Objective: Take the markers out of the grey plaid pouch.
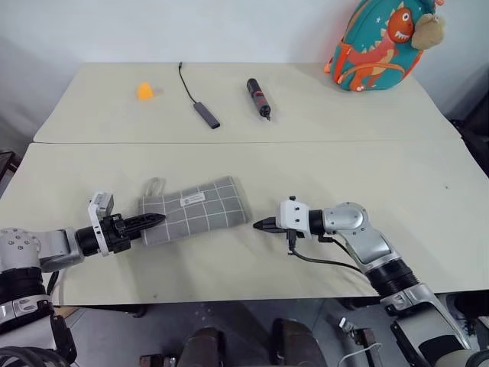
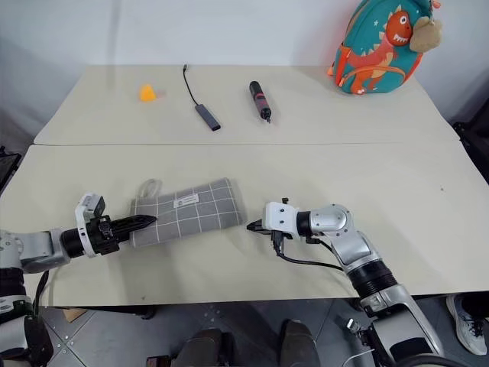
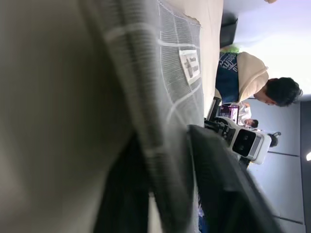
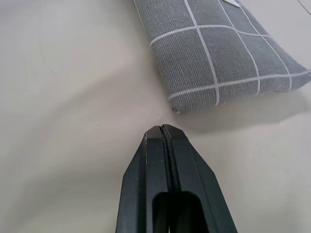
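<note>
The grey plaid pouch lies flat on the near cream table, between the two claws. It is soft woven grey fabric crossed by thin white grid lines, rectangular, with a small white label on its upper face and a pale loop at the corner nearest the left claw.

The left gripper lies low over the table and meets the pouch's near short end. In the left wrist view a fold of that edge sits between its two black fingers, and it is closing on the pouch's fabric.

The right gripper points at the pouch's opposite end, just beside it but apart. A strip of bare tabletop shows between fingertips and cloth in the right wrist view. Its black tapered fingers are pressed flat together, grasping nothing. A black cable loops from its wrist.

Nothing lies between either claw and the pouch.

Well beyond both claws, on the far table, lie:
- a small orange object;
- a thin black cable with a dark flat adapter;
- a black marker-like pen with a pink band;
- a teal dinosaur backpack, standing upright at the far right corner.

A seated person is visible past the pouch in the left wrist view.
</note>
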Available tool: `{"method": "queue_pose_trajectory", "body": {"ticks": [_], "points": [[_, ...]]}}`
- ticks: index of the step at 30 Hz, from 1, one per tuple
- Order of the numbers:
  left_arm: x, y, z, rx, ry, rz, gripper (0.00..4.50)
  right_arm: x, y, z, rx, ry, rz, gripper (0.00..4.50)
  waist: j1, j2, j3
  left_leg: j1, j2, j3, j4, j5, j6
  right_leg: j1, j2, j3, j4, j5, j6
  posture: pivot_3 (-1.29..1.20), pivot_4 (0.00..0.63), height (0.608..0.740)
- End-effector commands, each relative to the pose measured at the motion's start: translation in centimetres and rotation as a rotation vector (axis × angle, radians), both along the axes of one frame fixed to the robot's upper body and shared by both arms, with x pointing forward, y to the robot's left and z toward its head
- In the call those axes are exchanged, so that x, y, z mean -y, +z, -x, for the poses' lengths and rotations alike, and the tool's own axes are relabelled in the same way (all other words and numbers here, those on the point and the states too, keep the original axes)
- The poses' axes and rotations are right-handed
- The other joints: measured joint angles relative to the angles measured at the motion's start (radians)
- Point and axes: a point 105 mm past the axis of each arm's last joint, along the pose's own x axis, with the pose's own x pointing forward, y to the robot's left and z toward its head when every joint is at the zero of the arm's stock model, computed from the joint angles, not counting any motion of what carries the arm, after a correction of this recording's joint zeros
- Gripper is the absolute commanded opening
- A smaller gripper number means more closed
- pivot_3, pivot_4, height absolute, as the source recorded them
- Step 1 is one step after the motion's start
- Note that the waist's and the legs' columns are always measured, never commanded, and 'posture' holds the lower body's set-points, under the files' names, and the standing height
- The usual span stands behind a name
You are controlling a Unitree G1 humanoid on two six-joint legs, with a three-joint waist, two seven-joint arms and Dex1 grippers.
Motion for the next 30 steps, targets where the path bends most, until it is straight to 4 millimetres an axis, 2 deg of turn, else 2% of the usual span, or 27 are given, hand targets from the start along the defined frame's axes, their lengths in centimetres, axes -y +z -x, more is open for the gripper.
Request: {"method": "queue_pose_trajectory", "body": {"ticks": [1,4,7,11,13,14,16,17,20,23,25,26,28,29,30], "points": [[0.7,0.6,0.3,0.026,-0.046,0.020,0.02,1.1,0.4,-0.1,0.019,-0.031,0.000,0.00,0.001,0.000,0.000,0.000,0.000,0.000,0.000,0.000,0.000,0.000,0.000,0.000,0.000,0.000,0.000,0.00,0.150,0.740],[1.2,0.4,0.6,0.024,-0.066,0.016,0.02,1.5,0.8,0.1,0.020,-0.029,-0.010,0.00,0.000,0.000,0.000,0.000,0.000,0.000,0.000,0.000,0.000,0.000,0.000,0.000,0.000,0.000,0.000,0.00,0.150,0.740],[1.8,0.7,0.8,0.061,-0.081,0.031,0.02,2.4,1.8,1.1,0.005,0.008,-0.057,0.00,0.001,0.000,0.000,0.000,0.000,0.000,0.000,0.000,0.000,0.000,0.000,0.000,0.000,0.000,0.000,0.00,0.150,0.740],[1.6,2.9,0.0,0.268,-0.011,0.011,0.02,5.2,3.9,2.3,-0.077,-0.023,-0.154,0.00,0.004,-0.001,0.001,-0.002,0.000,-0.001,0.001,0.000,0.000,0.000,-0.001,0.000,-0.001,0.000,0.000,0.00,0.150,0.740],[1.9,5.2,-0.2,0.469,0.009,0.013,0.02,7.5,4.8,2.0,-0.128,-0.118,-0.201,0.00,0.003,-0.001,0.001,-0.002,0.000,-0.001,0.001,0.000,0.000,0.000,0.000,0.000,-0.001,0.000,0.000,0.00,0.150,0.740],[2.2,5.9,-0.3,0.575,0.013,-0.052,0.02,8.9,5.1,1.7,-0.144,-0.179,-0.219,0.00,0.004,-0.001,0.001,-0.002,0.001,-0.001,0.001,0.000,0.000,0.000,0.000,0.000,-0.001,0.000,0.000,0.00,0.150,0.740],[3.4,7.4,-0.7,0.808,0.019,-0.168,0.00,11.6,5.9,1.5,-0.201,-0.278,-0.264,0.37,0.006,-0.001,0.001,-0.002,0.006,0.000,0.001,0.000,0.000,0.000,0.000,0.000,-0.002,0.000,0.000,0.00,0.150,0.740],[4.0,7.2,-1.1,0.850,0.022,-0.218,0.00,12.4,6.4,1.4,-0.240,-0.311,-0.297,0.53,0.009,-0.001,0.001,-0.002,0.006,0.001,0.001,0.000,0.000,0.000,0.000,0.000,-0.003,0.000,0.000,0.00,0.150,0.740],[6.6,7.3,-1.2,1.160,-0.023,-0.355,0.00,13.9,8.5,1.7,-0.388,-0.348,-0.372,1.52,0.023,0.000,0.001,-0.002,0.003,0.004,0.001,0.000,0.000,0.000,0.000,0.000,-0.004,0.001,0.000,0.00,0.150,0.740],[7.6,6.8,-2.7,1.307,0.026,-0.450,0.00,13.7,11.3,1.9,-0.481,-0.326,-0.433,2.46,0.026,0.000,0.001,-0.002,0.002,0.007,0.001,0.000,0.000,0.000,0.000,0.000,-0.004,0.001,0.000,0.00,0.150,0.740],[9.3,5.1,-2.7,1.449,-0.110,-0.596,0.00,13.1,13.1,1.9,-0.541,-0.298,-0.479,3.13,0.025,0.000,0.001,-0.002,0.003,0.010,0.002,0.000,0.000,-0.001,0.001,0.000,-0.004,0.001,-0.001,0.00,0.150,0.740],[10.8,3.5,-2.7,1.545,-0.202,-0.684,0.00,12.1,14.3,2.1,-0.588,-0.240,-0.490,3.47,0.025,0.000,0.001,-0.002,0.003,0.014,0.001,0.000,0.000,-0.001,0.001,0.000,-0.004,0.001,-0.001,0.00,0.150,0.740],[12.9,1.6,-2.2,1.669,-0.329,-0.722,0.00,10.7,16.0,2.1,-0.646,-0.179,-0.508,4.09,0.027,0.001,0.001,-0.002,0.003,0.016,0.001,-0.001,0.001,-0.002,0.001,0.000,-0.004,0.001,-0.001,0.00,0.150,0.740],[13.6,1.2,-2.1,1.713,-0.340,-0.721,0.00,9.9,16.5,2.0,-0.672,-0.146,-0.515,4.42,0.028,0.001,0.001,-0.002,0.003,0.017,0.001,-0.001,0.001,-0.003,0.000,0.000,-0.004,0.002,-0.001,0.00,0.150,0.740],[14.1,1.0,-1.8,1.746,-0.351,-0.697,0.00,9.3,16.7,2.2,-0.707,-0.114,-0.509,4.46,0.028,0.000,0.001,-0.003,0.003,0.016,0.002,-0.001,0.002,-0.002,0.000,0.000,-0.004,0.002,-0.001,0.00,0.150,0.740]]}}
